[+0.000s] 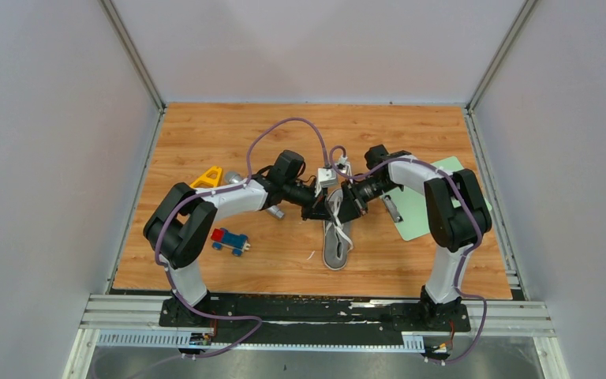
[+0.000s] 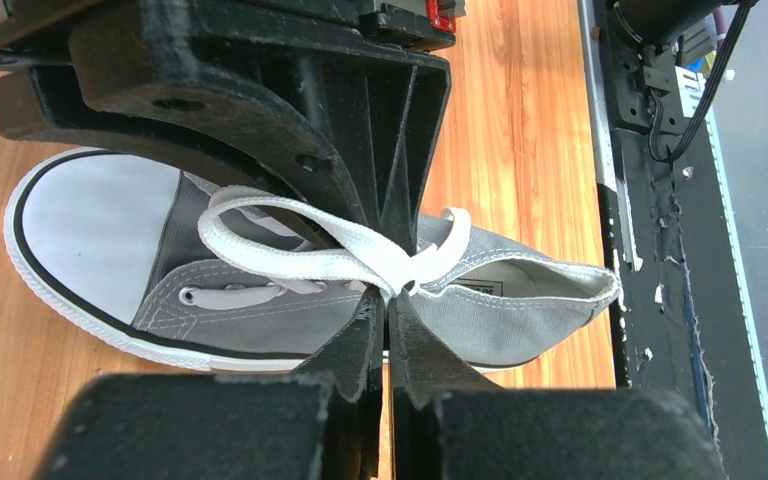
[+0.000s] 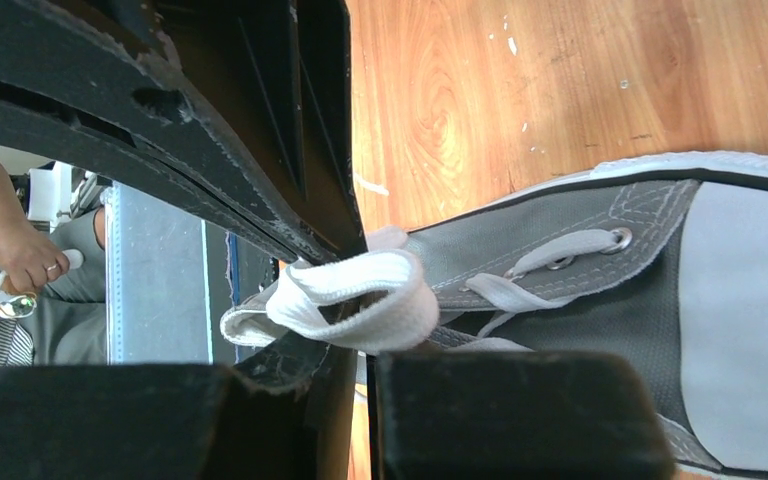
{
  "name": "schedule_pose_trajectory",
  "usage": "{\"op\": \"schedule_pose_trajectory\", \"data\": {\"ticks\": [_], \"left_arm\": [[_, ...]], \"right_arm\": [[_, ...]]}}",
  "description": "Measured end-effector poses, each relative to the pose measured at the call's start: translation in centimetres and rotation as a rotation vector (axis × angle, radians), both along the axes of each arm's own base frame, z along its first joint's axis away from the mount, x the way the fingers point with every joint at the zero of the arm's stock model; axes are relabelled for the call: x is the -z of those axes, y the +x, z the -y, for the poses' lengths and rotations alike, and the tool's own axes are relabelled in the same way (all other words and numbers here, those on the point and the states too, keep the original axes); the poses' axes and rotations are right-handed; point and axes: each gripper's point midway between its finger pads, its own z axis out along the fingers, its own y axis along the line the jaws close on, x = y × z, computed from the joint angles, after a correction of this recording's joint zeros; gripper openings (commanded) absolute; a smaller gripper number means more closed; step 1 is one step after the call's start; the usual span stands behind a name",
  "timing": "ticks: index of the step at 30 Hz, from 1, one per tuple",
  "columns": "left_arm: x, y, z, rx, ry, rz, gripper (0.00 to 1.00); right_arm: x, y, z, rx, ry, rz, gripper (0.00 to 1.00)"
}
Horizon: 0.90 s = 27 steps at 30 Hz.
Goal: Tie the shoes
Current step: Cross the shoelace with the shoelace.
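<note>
The top view looks down from above and behind the arm bases [image 1: 183,304] over the whole desk [image 1: 229,134]; both wrist views hang very close over the sneaker [image 2: 520,300], from opposite sides, sharing its laces [image 2: 290,250]

The shoe [image 1: 336,246] lies mid-table [image 1: 284,134], heel toward the near edge. The left gripper [image 1: 319,210] and right gripper [image 1: 346,207] meet over its far end from the 2 sides, each clamped on the laces [image 2: 300,255]. A toy truck [image 1: 229,240] sits left of the shoe, a triangle block [image 1: 207,177] behind the truck, and a clipboard [image 1: 414,215] right of the shoe.
</note>
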Motion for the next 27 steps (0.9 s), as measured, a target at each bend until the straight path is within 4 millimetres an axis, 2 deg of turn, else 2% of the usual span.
{"op": "schedule_pose_trajectory", "data": {"ticks": [5, 13, 20, 27], "left_arm": [[0.02, -0.08, 0.09, 0.001, 0.001, 0.002, 0.05], [-0.02, -0.14, 0.17, 0.004, -0.001, 0.003, 0.06], [-0.03, -0.12, 0.18, 0.004, -0.001, 0.004, 0.00], [-0.03, -0.13, 0.18, 0.004, -0.001, 0.004, 0.00]], "right_arm": [[0.21, 0.55, 0.66, 0.023, -0.019, 0.004, 0.11], [0.17, 1.02, 1.04, 0.034, -0.034, 0.020, 0.08], [0.01, 0.92, 1.00, 0.028, -0.025, 0.021, 0.17], [-0.35, 0.30, 1.01, 0.008, -0.003, 0.012, 0.21]]}}
